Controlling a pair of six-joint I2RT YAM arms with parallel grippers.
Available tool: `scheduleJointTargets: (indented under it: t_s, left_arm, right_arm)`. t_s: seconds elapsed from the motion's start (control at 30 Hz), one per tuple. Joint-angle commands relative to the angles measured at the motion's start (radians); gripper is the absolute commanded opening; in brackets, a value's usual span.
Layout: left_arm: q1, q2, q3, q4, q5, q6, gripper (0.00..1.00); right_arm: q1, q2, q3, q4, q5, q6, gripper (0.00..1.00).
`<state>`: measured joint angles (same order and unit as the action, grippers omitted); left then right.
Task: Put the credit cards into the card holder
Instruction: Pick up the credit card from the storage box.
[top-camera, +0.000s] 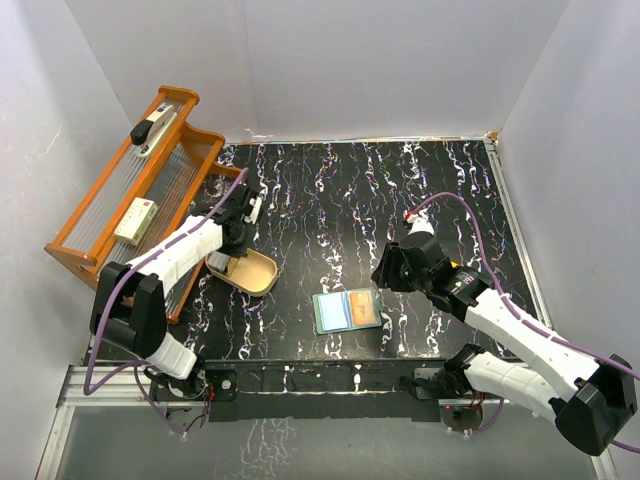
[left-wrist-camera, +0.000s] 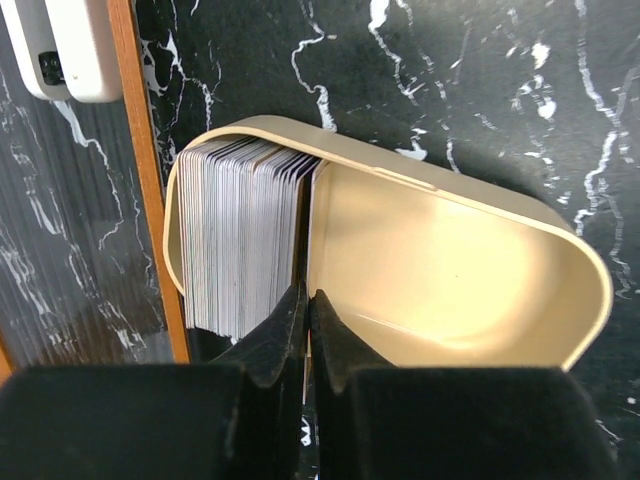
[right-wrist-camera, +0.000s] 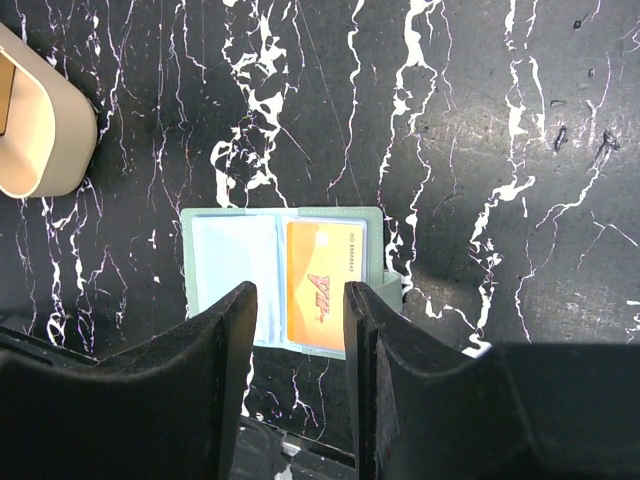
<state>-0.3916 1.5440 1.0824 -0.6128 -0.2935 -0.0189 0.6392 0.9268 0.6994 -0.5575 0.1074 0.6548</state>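
A stack of credit cards (left-wrist-camera: 240, 235) stands on edge at the left end of a tan oval dish (left-wrist-camera: 450, 190) (top-camera: 262, 275). My left gripper (left-wrist-camera: 307, 300) (top-camera: 234, 258) reaches down into the dish. It is shut on the rightmost card of the stack, whose thin edge shows between the fingers. The card holder (right-wrist-camera: 235, 270) (top-camera: 333, 312) lies open and flat on the marble table. An orange card (right-wrist-camera: 325, 285) (top-camera: 362, 310) sits in its right pocket. My right gripper (right-wrist-camera: 300, 300) (top-camera: 388, 272) hovers above the holder, open, with nothing between its fingers.
A wooden rack (top-camera: 100, 215) stands along the left wall, right beside the dish, and holds a stapler (top-camera: 152, 128) and a small box (top-camera: 135, 220). White walls close in the table on three sides. The dish's end (right-wrist-camera: 40, 140) shows at the right wrist view's upper left.
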Motion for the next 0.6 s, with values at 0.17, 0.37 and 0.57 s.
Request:
scheduleJointTargets:
  t_s: [0.17,0.37,0.57]
  left_arm:
    - [0.010,-0.143,0.084,-0.059,0.188,-0.113,0.00]
    - [0.010,-0.230,0.079,-0.033,0.318,-0.215,0.00]
    - [0.010,-0.373,-0.043,0.166,0.661,-0.405,0.00]
  right_arm:
    - [0.000,-0.020,0.016,0.059,-0.058,-0.010,0.39]
    - [0.000,-0.045,0.024,0.141,-0.172,0.011,0.40]
    - [0.000,-0.059,-0.007,0.336,-0.343,0.128,0.38]
